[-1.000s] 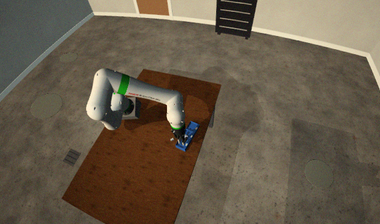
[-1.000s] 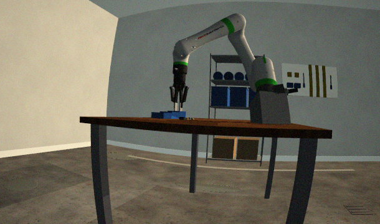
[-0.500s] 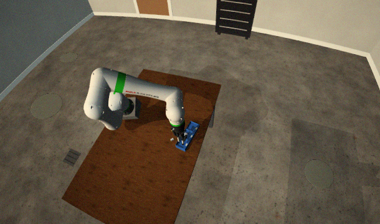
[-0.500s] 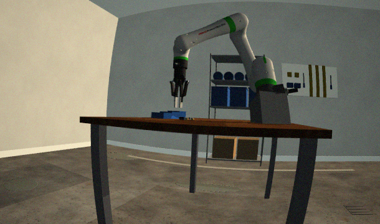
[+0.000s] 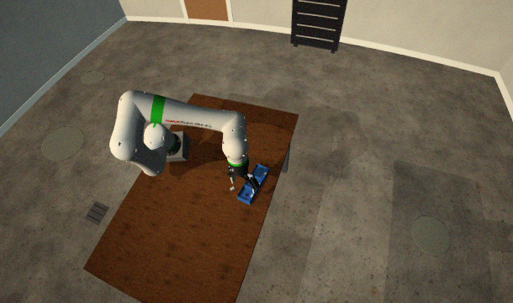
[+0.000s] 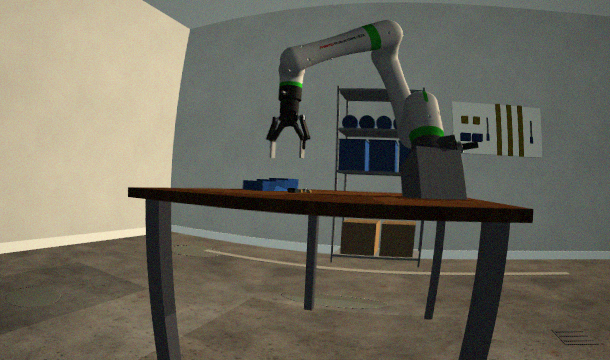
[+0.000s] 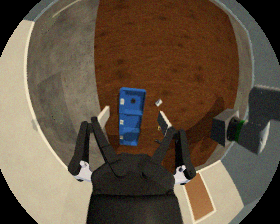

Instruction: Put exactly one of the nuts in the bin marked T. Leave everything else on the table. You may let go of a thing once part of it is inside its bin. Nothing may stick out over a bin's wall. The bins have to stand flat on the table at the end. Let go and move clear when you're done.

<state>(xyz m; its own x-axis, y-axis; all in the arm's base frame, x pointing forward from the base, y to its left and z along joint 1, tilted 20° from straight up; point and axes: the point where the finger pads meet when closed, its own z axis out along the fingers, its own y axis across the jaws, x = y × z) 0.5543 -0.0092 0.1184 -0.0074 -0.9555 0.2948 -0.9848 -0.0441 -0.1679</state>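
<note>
Wrist view: small pale nut (image 7: 159, 103) beside blue bin (image 7: 131, 115)

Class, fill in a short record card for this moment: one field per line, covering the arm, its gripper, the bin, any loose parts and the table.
arm: white with green bands, bent over the table's far side
gripper: open, holding nothing, hanging well above the bin
bin: blue, flat on the table near its edge; contents too small to tell
loose parts: a few small pieces on the wood beside the bin
table: brown wooden top on grey legs
background: shelf rack by the grey wall
</note>
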